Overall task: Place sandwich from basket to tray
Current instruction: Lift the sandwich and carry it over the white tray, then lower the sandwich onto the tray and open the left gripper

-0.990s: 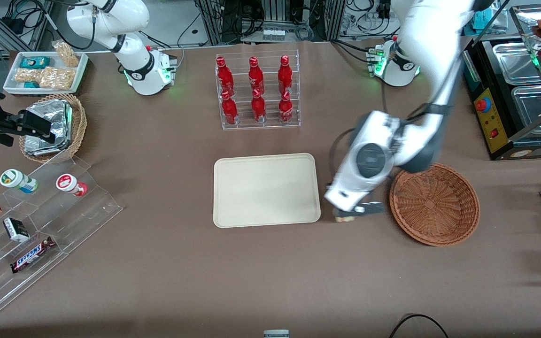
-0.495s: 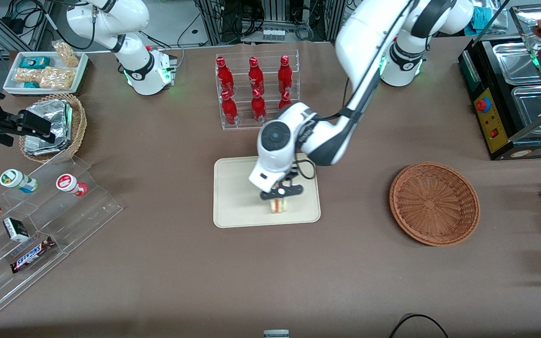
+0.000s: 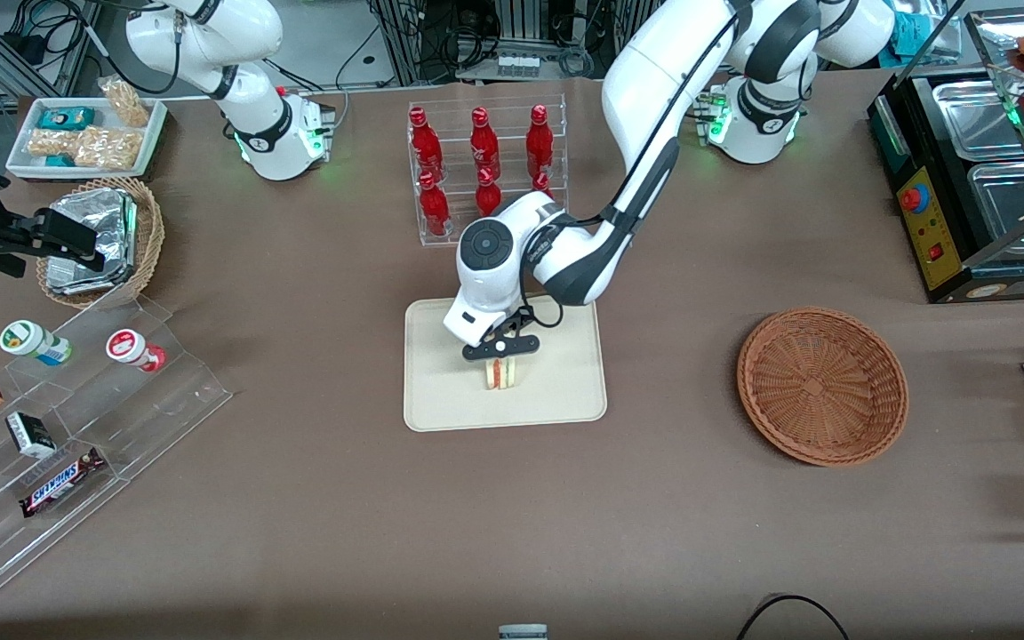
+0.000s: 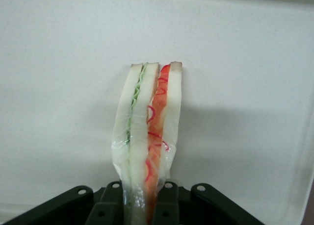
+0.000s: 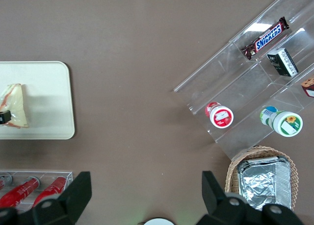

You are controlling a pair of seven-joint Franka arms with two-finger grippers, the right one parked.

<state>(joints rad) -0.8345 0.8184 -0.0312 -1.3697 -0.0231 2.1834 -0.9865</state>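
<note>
Bright, even overhead light; soft shadows, sharp focus, no blur

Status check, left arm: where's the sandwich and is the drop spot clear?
Gripper over the tray, shut on the sandwich. Sandwich held on edge over mid-tray; contact unclear. Basket empty, toward working arm's end. Nothing else on tray.

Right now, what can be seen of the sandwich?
The sandwich is a triangular wedge of pale bread in clear wrap, one layer of filling green, the other red-orange. It stands on edge, over the tray, around its middle. The end effector is shut on it, a finger on each bread face. Whether it rests on the tray cannot be told. The basket lies bare toward the working arm's end.
</note>
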